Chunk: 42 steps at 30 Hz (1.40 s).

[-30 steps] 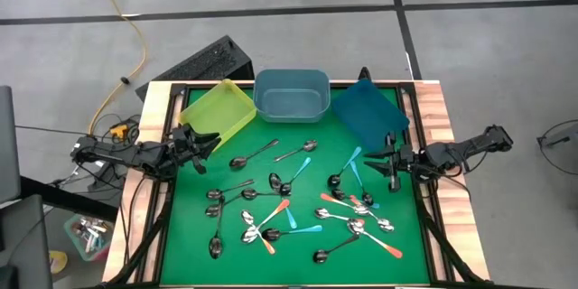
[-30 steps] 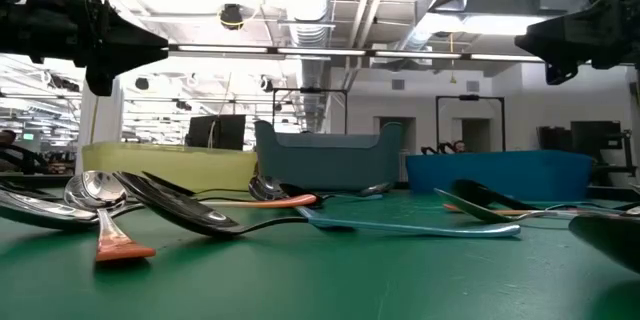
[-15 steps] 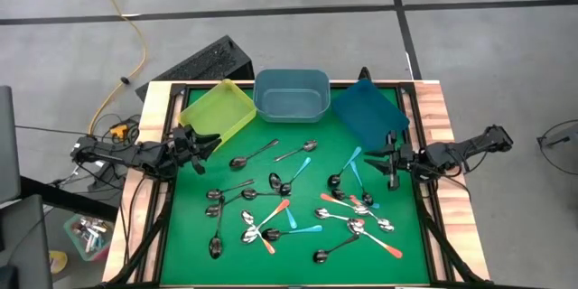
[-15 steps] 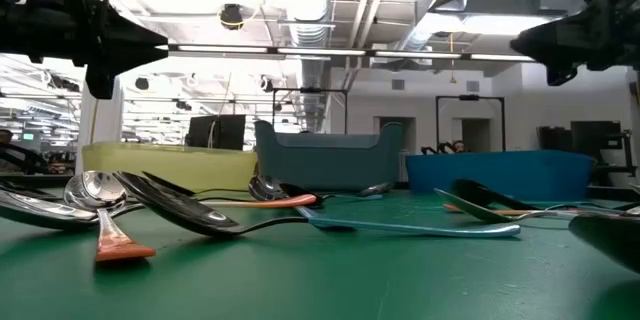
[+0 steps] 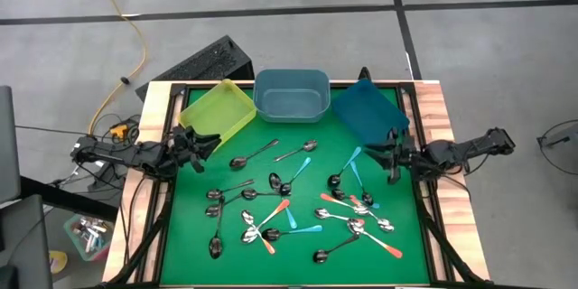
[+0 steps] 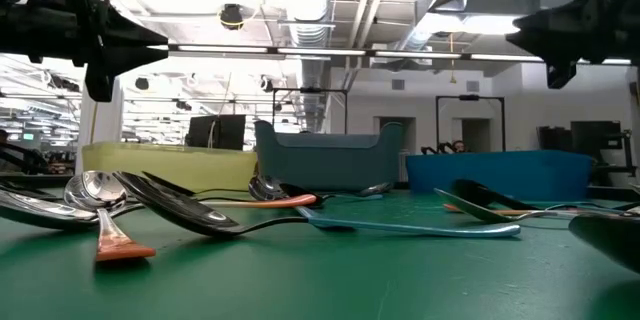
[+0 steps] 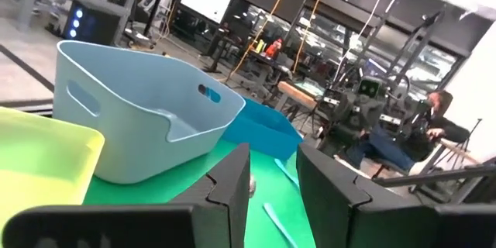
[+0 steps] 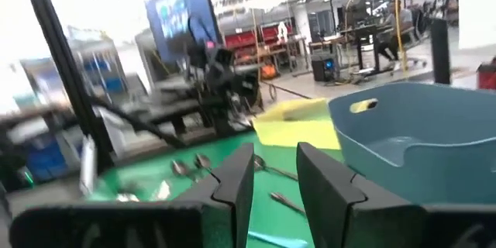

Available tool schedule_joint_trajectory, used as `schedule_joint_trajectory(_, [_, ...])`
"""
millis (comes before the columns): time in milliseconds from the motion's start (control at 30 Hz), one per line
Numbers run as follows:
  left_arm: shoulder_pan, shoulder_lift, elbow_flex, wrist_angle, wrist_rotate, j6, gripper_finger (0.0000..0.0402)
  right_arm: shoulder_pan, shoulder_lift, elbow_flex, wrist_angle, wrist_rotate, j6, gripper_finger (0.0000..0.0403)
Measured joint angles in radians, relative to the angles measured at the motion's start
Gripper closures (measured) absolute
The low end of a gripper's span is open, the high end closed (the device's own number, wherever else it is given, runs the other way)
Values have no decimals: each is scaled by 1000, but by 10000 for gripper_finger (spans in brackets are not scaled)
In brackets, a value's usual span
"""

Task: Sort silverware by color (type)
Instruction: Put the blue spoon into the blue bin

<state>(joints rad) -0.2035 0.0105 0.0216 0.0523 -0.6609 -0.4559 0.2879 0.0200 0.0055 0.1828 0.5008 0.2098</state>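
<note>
Several small spoons (image 5: 298, 203) lie scattered on the green mat, with orange-red, teal or dark metal handles. In the low view an orange-handled spoon (image 6: 108, 222), a dark spoon (image 6: 205, 217) and a teal handle (image 6: 400, 225) lie nearest. My left gripper (image 5: 206, 139) hovers open over the mat's left edge, beside the yellow bin, and its fingers (image 7: 232, 190) show a clear gap. My right gripper (image 5: 386, 156) hovers open over the mat's right side, just below the blue bin, above the spoons' right-hand cluster. Both hang well above the table (image 6: 140, 45) (image 6: 530, 32).
Three bins stand along the mat's far edge: a yellow-green bin (image 5: 217, 110), a grey-blue bin (image 5: 291, 95) and a blue bin (image 5: 368, 111). Wooden borders (image 5: 441, 126) frame the mat. Bare green mat shows along the near edge (image 5: 289, 271).
My right gripper has drifted slightly toward the table's left and far edge, staying open and high above the spoons. The spoons and the left arm have kept still.
</note>
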Motion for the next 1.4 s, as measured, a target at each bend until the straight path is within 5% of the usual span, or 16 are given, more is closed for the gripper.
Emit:
schedule_joint_trajectory(433, [0,0,0,183,-46,-315,309,-3,0,1,148,-2,468,280])
schedule_joint_trajectory(867, [0,0,0,466,-103,-237,309,-3,0,1,233,0,453,280])
schedule_joint_trajectory(1033, [0,0,0,542,-182,-236,309,-4,1,55,274,61,316,280])
schedule_joint_trajectory(1400, [0,0,25,599,-131,-246,309,-4,23,209,264,104,34,270])
